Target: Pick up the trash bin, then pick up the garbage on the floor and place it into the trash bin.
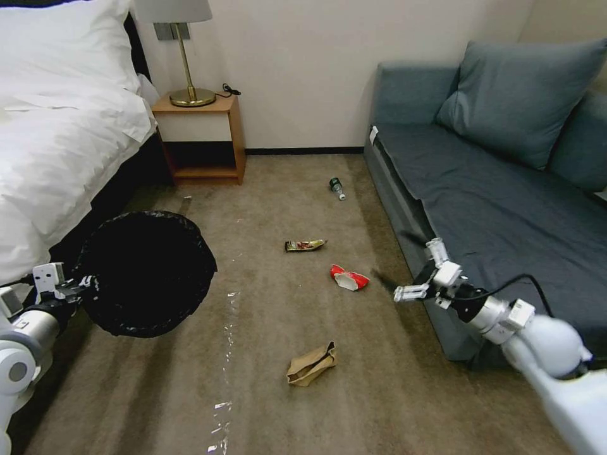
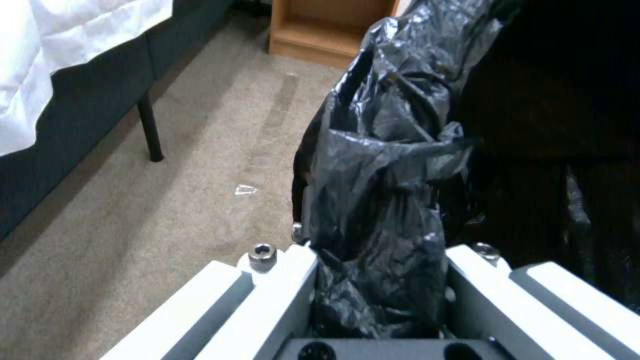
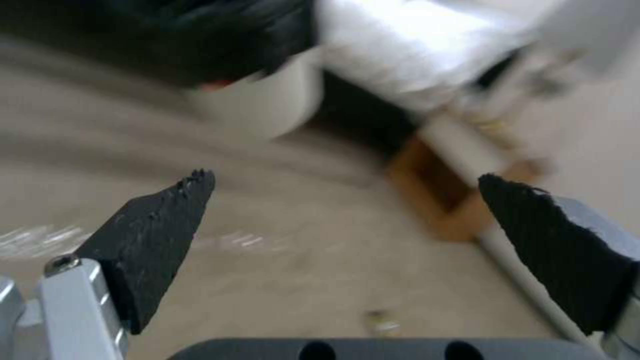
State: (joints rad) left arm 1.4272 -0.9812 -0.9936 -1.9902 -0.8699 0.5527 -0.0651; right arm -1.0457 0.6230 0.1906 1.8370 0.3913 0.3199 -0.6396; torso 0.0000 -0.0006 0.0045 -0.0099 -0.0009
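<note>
The bin (image 1: 148,272) is held off the floor at the robot's left by the left gripper (image 1: 73,287), whose fingers are closed on the bag-covered rim; in the left wrist view a fold of black bag (image 2: 380,210) is seen pinched between them. The bin's mouth is turned up and open.

The right gripper (image 1: 425,273) is moving fast, well above the floor beside the sofa (image 1: 506,208), its fingers spread wide with nothing between them; bare carpet is seen in the gap in the right wrist view.

Four pieces of garbage lie on the carpet (image 1: 265,392). The red wrapper (image 1: 349,278) is the nearest to the right gripper, toward the robot's left and well below it. The gold wrapper (image 1: 305,244) lies beyond it, its long axis running across the view. The paper bag (image 1: 312,364) lies nearer the robot, between the two arms. The bottle (image 1: 337,188) is well apart, close to the sofa's far corner, its length running roughly away from the robot.

The first step is judged done, and a reach for the red wrapper seems the natural one: the right arm is free and closer, and a move leftward and down is called for. The bin is held well apart at the robot's left, so a carry across would then be needed.
</note>
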